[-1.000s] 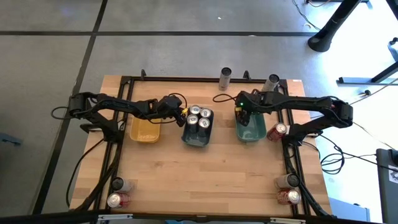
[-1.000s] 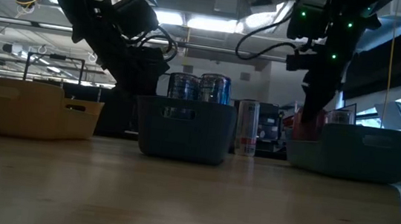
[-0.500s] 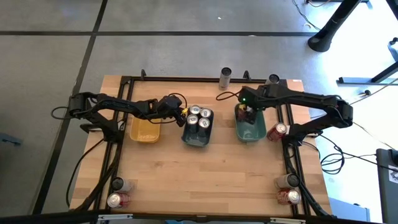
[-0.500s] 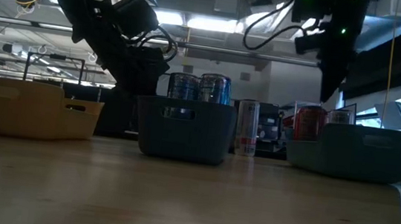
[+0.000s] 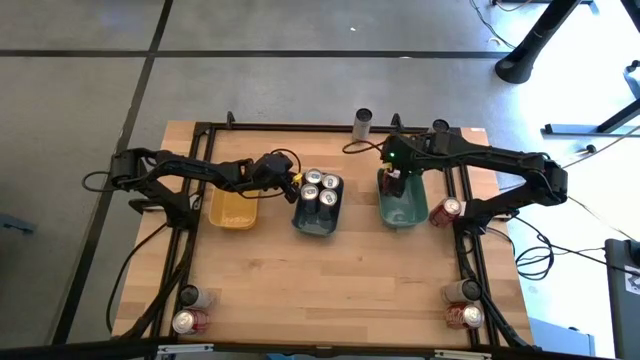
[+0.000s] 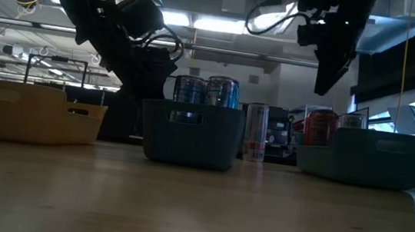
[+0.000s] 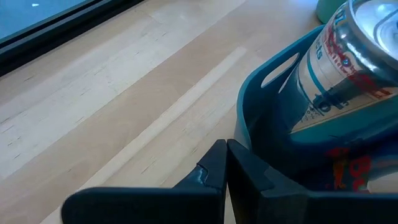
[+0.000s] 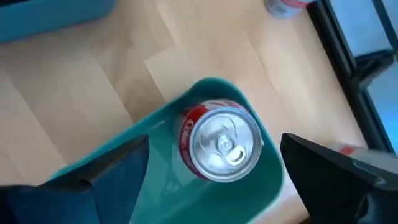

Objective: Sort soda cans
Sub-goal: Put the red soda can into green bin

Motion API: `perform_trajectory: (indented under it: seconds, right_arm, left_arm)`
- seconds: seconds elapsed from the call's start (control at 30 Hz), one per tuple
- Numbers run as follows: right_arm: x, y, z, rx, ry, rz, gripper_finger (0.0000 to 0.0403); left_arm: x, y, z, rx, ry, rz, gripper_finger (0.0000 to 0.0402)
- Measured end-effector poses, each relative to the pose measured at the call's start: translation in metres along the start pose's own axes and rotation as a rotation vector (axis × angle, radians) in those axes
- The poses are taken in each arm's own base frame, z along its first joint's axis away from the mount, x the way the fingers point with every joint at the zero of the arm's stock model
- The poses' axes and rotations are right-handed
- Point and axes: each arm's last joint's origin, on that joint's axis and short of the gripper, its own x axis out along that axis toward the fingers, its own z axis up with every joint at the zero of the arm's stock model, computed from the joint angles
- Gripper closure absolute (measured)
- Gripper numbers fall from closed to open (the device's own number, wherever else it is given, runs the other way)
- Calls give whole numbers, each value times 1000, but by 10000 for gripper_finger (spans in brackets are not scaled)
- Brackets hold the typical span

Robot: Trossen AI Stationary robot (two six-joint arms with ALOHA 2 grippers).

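I see the wooden table (image 5: 340, 290) filling the middle of the high view, with three trays in a row across its upper half: the yellow tray (image 5: 235, 207) left of centre, the grey-blue tray (image 5: 318, 218) at centre, the teal tray (image 5: 402, 212) right of centre. My left gripper (image 5: 292, 184) sits between the yellow and grey-blue trays, fingers pressed together on nothing, just beside the grey-blue wall. My right gripper (image 5: 393, 172) hangs above the teal tray's upper end, fingers (image 8: 339, 168) spread wide and empty. Four silver-grey cans (image 5: 320, 189) stand in the grey-blue tray; one red can (image 8: 221, 142) stands upright in the teal tray. Other cans wait at the table's lower left (image 5: 186, 321), lower right (image 5: 464, 316), right edge (image 5: 446, 210) and top edge (image 5: 362, 125)
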Motion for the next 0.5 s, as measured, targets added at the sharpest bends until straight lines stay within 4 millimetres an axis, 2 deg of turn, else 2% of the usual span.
perform_trajectory:
  seconds: [0.17, 0.37, 0.5]
  right_arm:
    - [0, 2, -4, -58, 49, 86, 41]
    - [-3, 4, -24, -39, 254, 138, 7]
    - [-6, 12, -36, -62, 368, 168, 17]
  left_arm:
    - [-1, -3, -1, 13, 3, -8, 400]
    - [-1, -5, -2, 38, 3, -15, 400]
    - [-1, -5, -2, 39, 3, -13, 400]
